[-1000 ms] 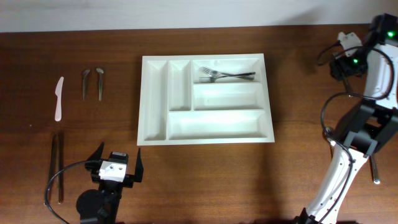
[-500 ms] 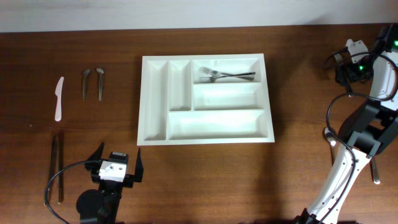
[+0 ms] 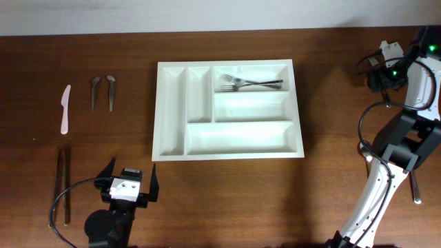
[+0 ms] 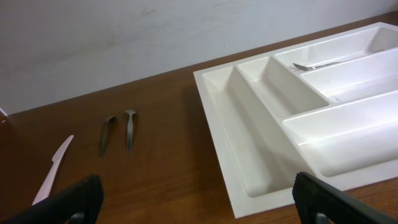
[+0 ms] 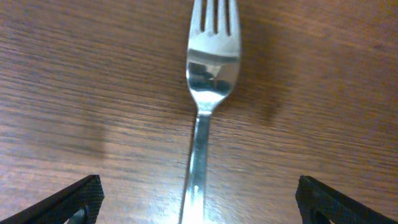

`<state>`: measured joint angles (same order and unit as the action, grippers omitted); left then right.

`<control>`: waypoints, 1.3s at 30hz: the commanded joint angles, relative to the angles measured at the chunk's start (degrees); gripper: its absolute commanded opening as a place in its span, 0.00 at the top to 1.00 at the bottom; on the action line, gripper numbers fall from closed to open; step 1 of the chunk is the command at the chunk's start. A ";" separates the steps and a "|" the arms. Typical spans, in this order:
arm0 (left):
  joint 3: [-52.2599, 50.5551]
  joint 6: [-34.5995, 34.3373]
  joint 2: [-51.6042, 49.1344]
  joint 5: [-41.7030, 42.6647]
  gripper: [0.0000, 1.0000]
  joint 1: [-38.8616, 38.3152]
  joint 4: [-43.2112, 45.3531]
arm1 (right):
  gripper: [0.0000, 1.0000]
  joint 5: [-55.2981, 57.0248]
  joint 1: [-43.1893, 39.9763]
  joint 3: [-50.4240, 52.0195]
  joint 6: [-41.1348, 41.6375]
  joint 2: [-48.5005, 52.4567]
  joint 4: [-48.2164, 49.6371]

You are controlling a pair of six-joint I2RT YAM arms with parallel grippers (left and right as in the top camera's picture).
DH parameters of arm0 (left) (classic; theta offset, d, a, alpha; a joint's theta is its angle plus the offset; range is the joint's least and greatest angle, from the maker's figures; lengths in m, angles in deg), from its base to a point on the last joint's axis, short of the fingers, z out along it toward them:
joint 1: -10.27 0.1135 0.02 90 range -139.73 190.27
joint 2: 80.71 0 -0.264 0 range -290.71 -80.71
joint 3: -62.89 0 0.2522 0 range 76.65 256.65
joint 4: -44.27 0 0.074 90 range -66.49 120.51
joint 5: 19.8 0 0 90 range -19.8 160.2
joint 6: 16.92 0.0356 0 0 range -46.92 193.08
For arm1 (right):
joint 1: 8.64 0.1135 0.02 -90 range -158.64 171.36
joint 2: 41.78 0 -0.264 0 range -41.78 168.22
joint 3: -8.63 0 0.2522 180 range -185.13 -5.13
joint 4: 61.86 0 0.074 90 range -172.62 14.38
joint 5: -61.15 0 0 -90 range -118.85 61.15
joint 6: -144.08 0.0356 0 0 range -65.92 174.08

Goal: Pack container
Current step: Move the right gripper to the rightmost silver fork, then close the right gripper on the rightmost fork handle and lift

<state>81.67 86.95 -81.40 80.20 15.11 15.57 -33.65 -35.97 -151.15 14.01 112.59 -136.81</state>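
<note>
**At the table's right side: right gripper (image 5: 199, 205) hovering open over a loose fork (image 5: 208, 93)**

On the wood table (image 3: 331, 165), the container (image 3: 227, 156) is sitting at centre, long side running left to right. Packed forks (image 3: 251, 83) are lying in its top long compartment. The other four compartments are showing bare white.

Key relation: in the right wrist view the loose fork is lying flat directly beneath the right gripper. Its long axis is running straight up the view, tines at the far end, and the handle is passing midway between the two fingers. The jaws are standing wide and gripping nothing. The closing line is lying across the handle, so I judge a straight descent and a squeeze would take it.

From this arm the container is lying well apart, off to its left. The carry will likely be a long sideways one.

The right arm is clearly the nearer one for this fork. The left gripper (image 3: 131, 171) is hanging at the front left, jaws also wide and empty, facing the container's narrow compartments. It is nearer the other loose pieces:
- a white knife (image 3: 65, 109)
- two spoons (image 3: 102, 91)
- a dark pair of sticks (image 3: 63, 186)

Writing: no brand, label or lettering is showing readably on the tray, the cutlery or the arms.
</note>
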 commanded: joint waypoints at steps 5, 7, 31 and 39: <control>-0.26 -0.13 0.11 -0.42 0.01 -0.33 -0.04 | 0.03 -1.07 0.37 0.26 2.71 2.54 0.13; -0.26 -0.15 0.11 -0.42 0.01 -0.33 -0.04 | 0.03 -1.07 0.37 0.26 2.99 2.56 0.13; -0.26 -0.13 0.11 -0.42 0.01 -0.33 -0.04 | 0.16 -5.31 -0.02 2.03 7.85 2.56 -0.42; -0.26 -0.15 0.11 -0.42 0.01 -0.33 -0.04 | 0.25 -5.16 -2.36 2.03 8.00 2.56 0.20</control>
<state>81.67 86.95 -81.40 80.20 15.11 15.57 -39.53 -36.72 -150.29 21.98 114.01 -136.74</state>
